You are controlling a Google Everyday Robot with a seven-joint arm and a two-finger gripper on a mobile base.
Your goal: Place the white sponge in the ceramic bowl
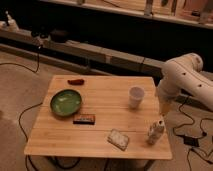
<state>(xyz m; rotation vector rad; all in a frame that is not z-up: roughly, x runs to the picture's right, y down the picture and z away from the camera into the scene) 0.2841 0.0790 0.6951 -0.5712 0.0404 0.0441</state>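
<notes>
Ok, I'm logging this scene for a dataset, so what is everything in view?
Table: one, light wood, centre.
Bowl: one, green, left side of table.
Sponge: one, off-white, near front edge, right of centre.
Box: one, dark with reddish label, just in front of bowl.
Cup: one, white, right side of table.
Small object: one, reddish, back left of table.
Cables: several, dark, on floor.
Arm: one, white, right of table.
Gripper: one, pale, well above table's front right corner, right of sponge.
</notes>
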